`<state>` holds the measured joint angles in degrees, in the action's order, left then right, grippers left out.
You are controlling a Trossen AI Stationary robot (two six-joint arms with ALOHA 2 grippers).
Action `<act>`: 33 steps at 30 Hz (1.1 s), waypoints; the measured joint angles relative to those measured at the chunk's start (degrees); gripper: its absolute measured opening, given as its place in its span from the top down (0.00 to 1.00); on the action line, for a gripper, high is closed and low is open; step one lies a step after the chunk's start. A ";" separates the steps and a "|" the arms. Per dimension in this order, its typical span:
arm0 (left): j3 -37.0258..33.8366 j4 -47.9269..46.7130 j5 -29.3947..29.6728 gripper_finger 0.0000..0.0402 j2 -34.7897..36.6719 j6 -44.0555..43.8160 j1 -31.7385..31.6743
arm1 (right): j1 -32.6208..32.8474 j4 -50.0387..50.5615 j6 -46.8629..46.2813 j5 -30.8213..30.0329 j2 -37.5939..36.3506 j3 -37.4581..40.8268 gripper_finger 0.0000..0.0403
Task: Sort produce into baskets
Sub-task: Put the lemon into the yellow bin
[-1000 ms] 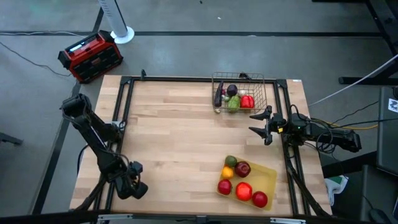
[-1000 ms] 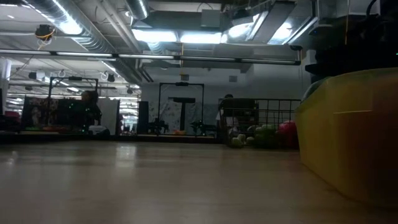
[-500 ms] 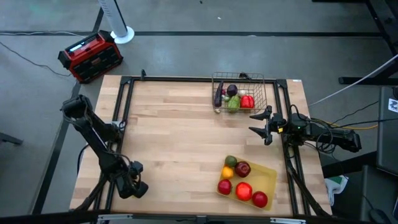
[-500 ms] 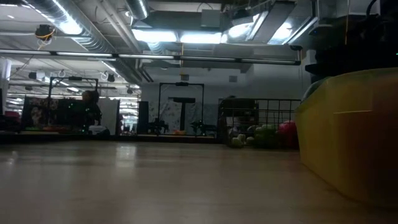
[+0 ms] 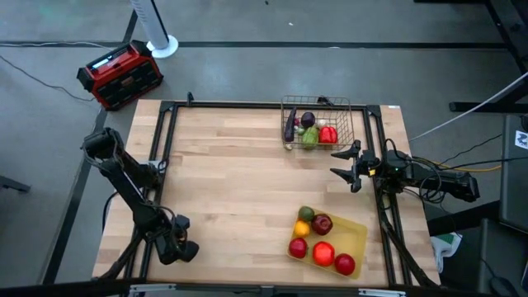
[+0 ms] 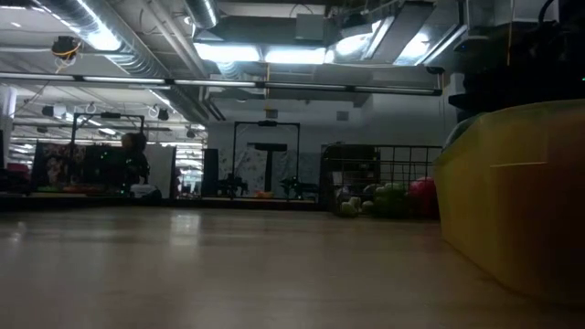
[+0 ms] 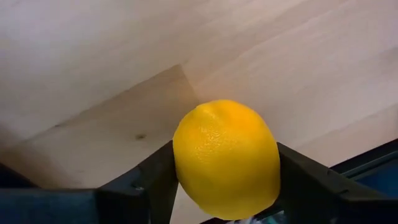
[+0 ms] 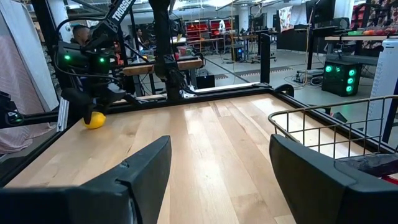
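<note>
A yellow lemon (image 7: 227,158) sits between the fingers of my left gripper (image 5: 180,246) at the table's near left corner. It also shows far off in the right wrist view (image 8: 94,120), and my gripper hides it in the high view. The wire basket (image 5: 319,120) at the far right holds an eggplant, a green pepper and a red pepper. The yellow tray (image 5: 356,235) at the near right holds red apples, an orange and a green fruit. My right gripper (image 5: 345,165) is open and empty at the table's right edge, between basket and tray. My left gripper pinches the lemon between its two fingers, one on each side of its middle (image 7: 180,163). The fingers slant down at it from above. The lemon's underside is at the table top in the right wrist view; I cannot tell whether it is lifted clear.
A red-and-black box (image 5: 120,74) stands on the floor beyond the table's far left corner. A black frame (image 5: 169,132) runs along the table's left, far and right edges. Bare wood lies across the table's middle and left. The low view shows the tray's wall (image 6: 512,201) close by.
</note>
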<state>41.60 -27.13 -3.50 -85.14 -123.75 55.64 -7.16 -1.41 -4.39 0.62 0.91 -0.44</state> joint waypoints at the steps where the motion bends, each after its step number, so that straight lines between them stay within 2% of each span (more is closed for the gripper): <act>1: 0.00 0.25 0.67 0.46 0.00 -0.82 -0.19 | 0.02 0.02 -0.01 0.00 0.00 0.01 0.33; 5: 0.00 3.59 6.09 0.46 0.00 -0.42 -1.91 | 0.02 0.00 0.01 0.00 -0.02 -0.01 0.33; 10: 0.00 8.88 14.99 0.45 0.00 5.10 -6.09 | 0.00 0.02 0.01 0.00 0.00 0.01 0.33; 15: 0.02 15.38 24.37 0.45 0.00 17.88 -12.44 | 0.02 0.02 0.01 0.00 0.00 0.01 0.33; 20: 0.02 25.33 30.14 0.45 -1.06 32.45 -20.33 | 0.00 0.00 0.00 0.00 0.00 0.00 0.33; 27: 0.34 54.83 30.00 0.45 -8.50 54.78 -31.00 | 0.00 0.00 0.01 -0.01 -0.02 0.01 0.33; 30: 3.05 64.88 24.79 0.45 -13.02 63.09 -34.29 | 0.02 0.00 0.00 -0.02 0.00 0.01 0.33; 33: 8.23 67.91 18.82 0.44 -17.62 69.35 -36.05 | 0.00 0.00 -0.01 -0.02 -0.02 0.01 0.33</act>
<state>49.84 40.78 15.31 -102.76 -54.39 19.59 -7.16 -1.41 -4.40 0.60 0.89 -0.43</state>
